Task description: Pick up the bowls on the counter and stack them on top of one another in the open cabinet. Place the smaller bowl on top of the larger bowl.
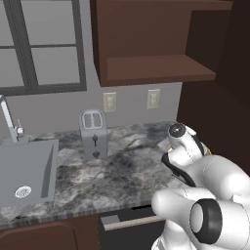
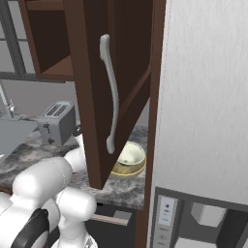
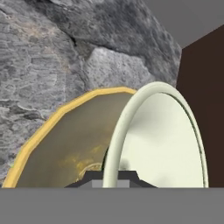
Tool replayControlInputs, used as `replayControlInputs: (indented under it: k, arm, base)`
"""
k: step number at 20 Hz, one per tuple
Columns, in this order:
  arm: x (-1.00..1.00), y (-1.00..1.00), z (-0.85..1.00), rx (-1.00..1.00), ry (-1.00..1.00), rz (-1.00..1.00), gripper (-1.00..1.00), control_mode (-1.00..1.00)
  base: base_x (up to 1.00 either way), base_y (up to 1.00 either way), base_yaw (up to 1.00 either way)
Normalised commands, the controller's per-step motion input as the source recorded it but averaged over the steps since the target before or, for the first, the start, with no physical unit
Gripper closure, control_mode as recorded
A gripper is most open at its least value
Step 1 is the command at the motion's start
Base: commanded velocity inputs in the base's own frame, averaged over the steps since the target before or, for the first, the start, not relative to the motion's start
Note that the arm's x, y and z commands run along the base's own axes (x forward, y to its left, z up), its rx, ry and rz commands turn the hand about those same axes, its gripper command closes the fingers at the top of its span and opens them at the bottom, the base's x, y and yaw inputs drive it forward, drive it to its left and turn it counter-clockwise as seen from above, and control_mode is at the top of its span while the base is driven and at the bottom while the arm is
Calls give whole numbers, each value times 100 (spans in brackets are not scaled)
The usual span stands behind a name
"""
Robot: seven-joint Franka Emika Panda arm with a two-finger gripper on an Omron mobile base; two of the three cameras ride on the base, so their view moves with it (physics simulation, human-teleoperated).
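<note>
In hand view we see our gripper [image 3: 116, 178] pinching the smaller bowl's [image 3: 164, 140] rim, tilted on edge over the larger bowl [image 3: 65, 144] on the counter [image 3: 43, 65].

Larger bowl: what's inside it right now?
The smaller bowl is held tilted over the larger bowl, its rim between the gripper fingertips. The larger bowl's tan inner wall shows to one side; the part of its floor behind the cream bowl is hidden.
</note>
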Motion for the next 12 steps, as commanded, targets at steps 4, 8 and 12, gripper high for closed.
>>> replayControlInputs:
  k: [4,8,12]
  arm:
    - [0,0,-52,0,-1,0,100,-100]
    - [0,0,-39,0,-2,0,100,-100]
    - [0,0,-6,0,-1,0,-100,-100]
  base:
    - [0,0,0]
    - [0,0,0]
    - [0,0,0]
